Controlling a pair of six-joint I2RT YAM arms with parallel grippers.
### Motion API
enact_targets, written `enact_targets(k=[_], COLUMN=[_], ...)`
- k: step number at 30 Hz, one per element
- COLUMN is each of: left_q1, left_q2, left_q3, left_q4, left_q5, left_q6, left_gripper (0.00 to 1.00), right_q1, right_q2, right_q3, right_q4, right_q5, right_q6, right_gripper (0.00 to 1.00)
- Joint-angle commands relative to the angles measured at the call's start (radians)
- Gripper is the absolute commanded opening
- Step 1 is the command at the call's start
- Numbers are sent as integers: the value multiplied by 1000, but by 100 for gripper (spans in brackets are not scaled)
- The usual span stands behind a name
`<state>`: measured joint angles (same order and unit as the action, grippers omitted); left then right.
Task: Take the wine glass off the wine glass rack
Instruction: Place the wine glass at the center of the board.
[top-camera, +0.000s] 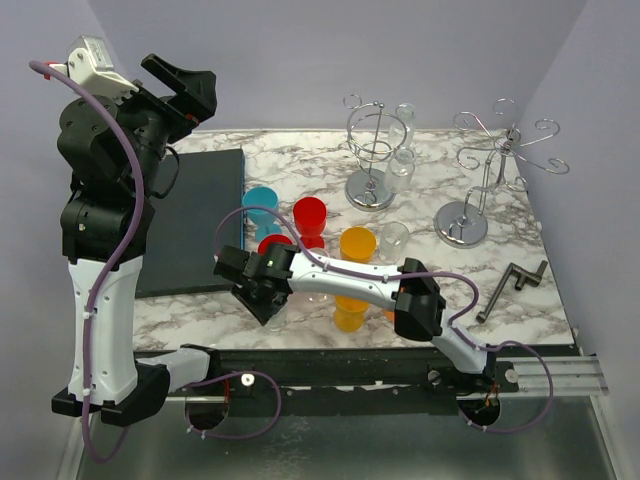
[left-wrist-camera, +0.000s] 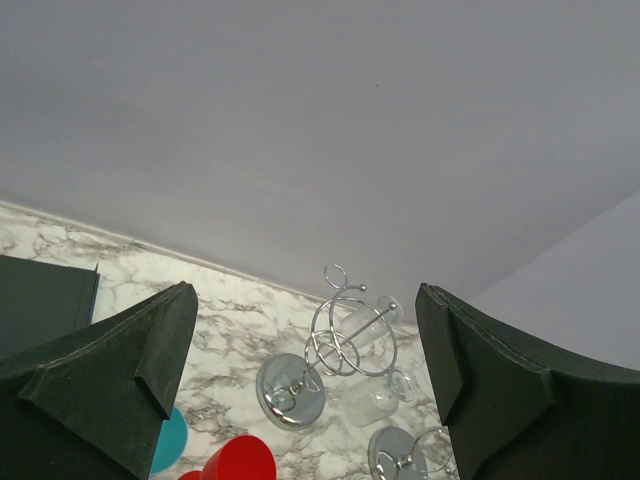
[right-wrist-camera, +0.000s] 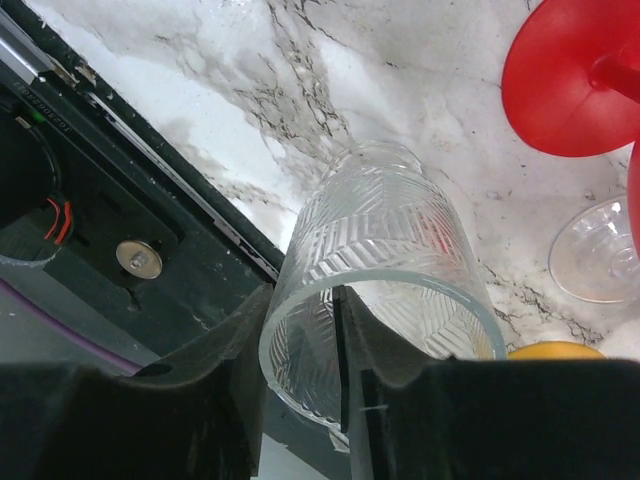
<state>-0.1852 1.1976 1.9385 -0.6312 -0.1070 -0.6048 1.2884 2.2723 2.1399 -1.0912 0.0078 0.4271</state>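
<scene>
My right gripper (top-camera: 262, 295) is opening at the rim of a clear patterned glass (right-wrist-camera: 380, 250), one finger inside and one outside. The glass stands on the marble near the table's front edge (top-camera: 275, 318). The chrome wine glass rack (top-camera: 372, 150) stands at the back and carries clear glasses (top-camera: 403, 150) on its right side. My left gripper (top-camera: 185, 85) is open and empty, raised high at the back left. Between its fingers the left wrist view shows the rack (left-wrist-camera: 340, 340) and a glass (left-wrist-camera: 385, 395).
A second chrome rack (top-camera: 490, 170) stands at the back right. Teal (top-camera: 260, 205), red (top-camera: 310, 215) and orange (top-camera: 357, 243) cups and a clear glass (top-camera: 394, 238) crowd the middle. A dark mat (top-camera: 195, 215) lies left and a metal crank (top-camera: 512, 285) right.
</scene>
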Motion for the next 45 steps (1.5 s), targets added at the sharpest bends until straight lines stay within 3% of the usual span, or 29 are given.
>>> enact_targets(k=[1, 7, 17, 27, 36, 45], left_q1=[4, 4, 4, 4, 4, 4], left_q2=[-5, -3, 3, 11, 23, 46], left_q3=[-6, -6, -15, -12, -1, 25], left_q4=[7, 7, 11, 13, 17, 22], left_q5=[-22, -23, -14, -11, 3, 30], left_q6=[11, 11, 4, -4, -19, -38], left_gripper=[99, 99, 99, 99, 99, 99], right_q1=[14, 20, 22, 21, 15, -118], right_q2=[-6, -24, -80, -125, -187, -283], right_q3=[6, 26, 44, 71, 109, 145], right_q4=[14, 11, 22, 15, -22, 3], right_q5=[27, 36, 1, -79, -53, -12], right_q6=[1, 11, 26, 32, 20, 14], right_gripper=[37, 50, 64, 67, 73, 76])
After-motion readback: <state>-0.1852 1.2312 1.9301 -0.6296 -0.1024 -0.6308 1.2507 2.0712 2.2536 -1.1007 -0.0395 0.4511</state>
